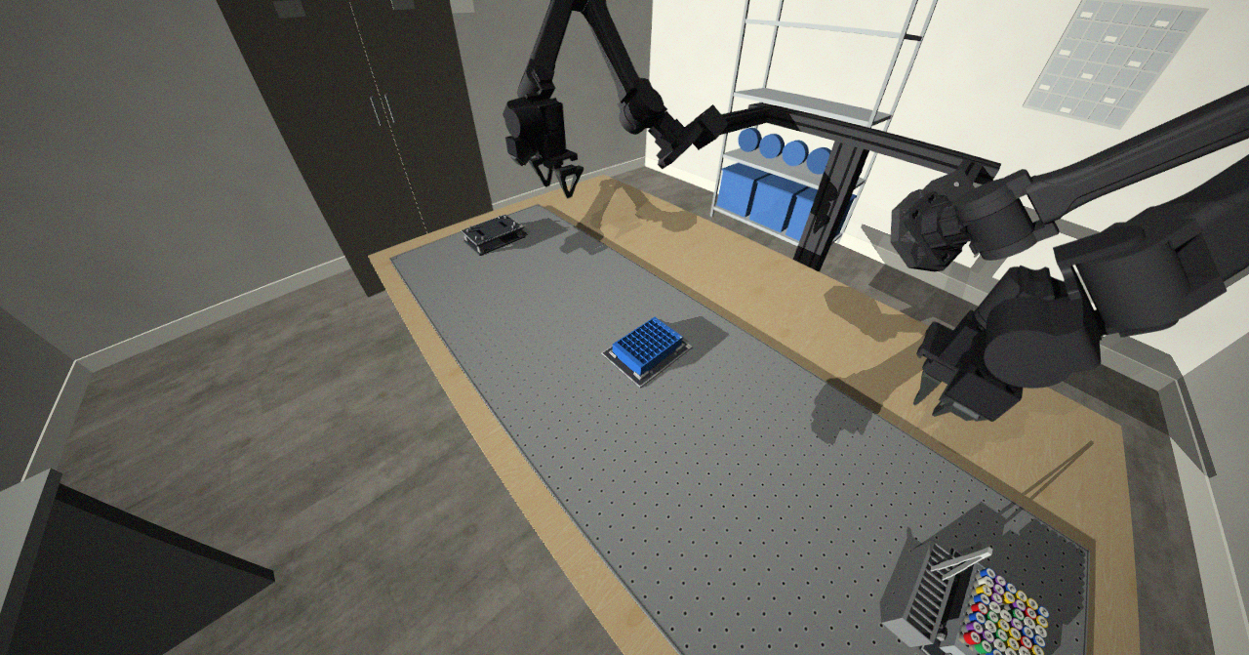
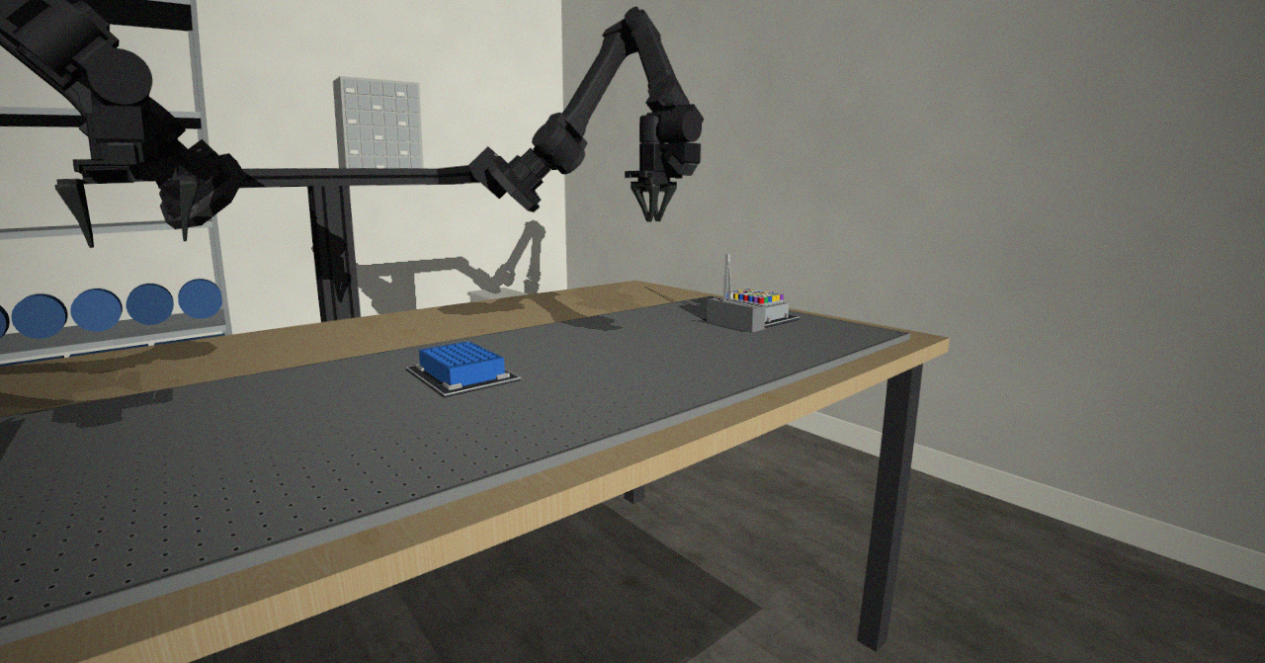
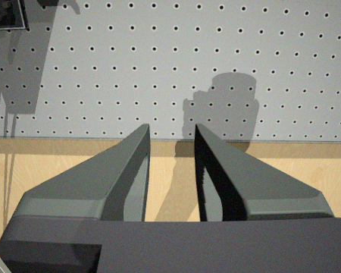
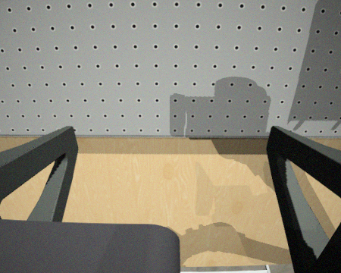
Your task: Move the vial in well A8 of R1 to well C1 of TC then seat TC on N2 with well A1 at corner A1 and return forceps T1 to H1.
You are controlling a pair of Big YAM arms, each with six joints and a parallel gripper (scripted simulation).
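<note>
The blue tube carrier TC (image 1: 646,347) (image 2: 462,364) sits on a low plate mid-table; no caps show in it. The raised nest N2 (image 1: 493,231) is bare at the far end in the top view. At the other end, the vial rack R1 (image 2: 776,312) holds many coloured-cap vials (image 1: 1006,618) (image 2: 759,297). The forceps T1 (image 1: 967,561) (image 2: 729,281) stand up from the grey holder H1 (image 1: 916,605) (image 2: 733,315) beside it. My left gripper (image 1: 926,407) (image 2: 653,219) (image 3: 172,135) is partly open and empty above the table. My right gripper (image 1: 558,189) (image 2: 137,242) (image 4: 172,136) is wide open and empty. Well labels are unreadable.
Both arms hang from a dark crossbar on a post (image 1: 825,205) (image 2: 330,252) behind the table. The perforated grey mat (image 1: 524,337) (image 2: 565,411) has a wooden border (image 1: 750,288). A dark plate corner (image 3: 7,17) shows at the top left of the left wrist view.
</note>
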